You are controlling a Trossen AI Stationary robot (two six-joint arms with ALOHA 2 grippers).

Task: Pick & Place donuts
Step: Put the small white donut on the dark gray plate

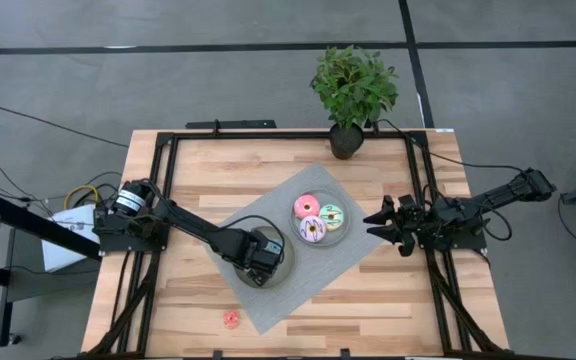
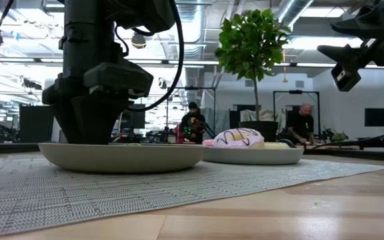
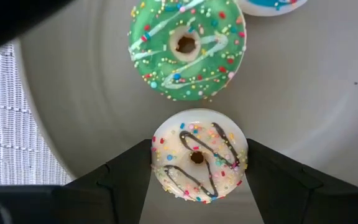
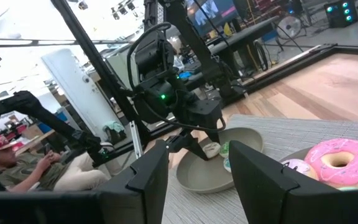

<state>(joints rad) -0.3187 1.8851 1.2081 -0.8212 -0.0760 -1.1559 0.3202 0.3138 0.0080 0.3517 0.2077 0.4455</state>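
My left gripper [image 1: 261, 256] is down inside the left grey plate [image 1: 286, 262], shut on a tiny cream-yellow donut with dark drizzle [image 3: 197, 163]. A tiny green donut [image 3: 185, 46] and the edge of a blue one [image 3: 272, 4] lie flat in the same plate. The right grey plate [image 1: 344, 232] holds the pink [image 1: 306, 207], yellow-green [image 1: 331, 215] and purple-white [image 1: 312, 231] donuts. A tiny red donut [image 1: 231, 319] lies on the bare wood near the front edge. My right gripper [image 1: 382, 223] hovers open above the mat's right edge. My left gripper pinches the cream-yellow donut between its two fingers, one on each side of the outer rim [image 3: 159, 155]. The fingers [image 3: 129, 174] point straight down from above. The donut lies level, icing up; whether it rests on the plate floor or hangs just clear, I cannot tell.
Both plates sit on a grey woven mat [image 1: 268, 310] laid slantwise on the wooden table. A potted plant [image 1: 352, 90] stands at the far edge. Black frame rails [image 1: 153, 200] run along the table's sides. People sit in the room beyond the table.
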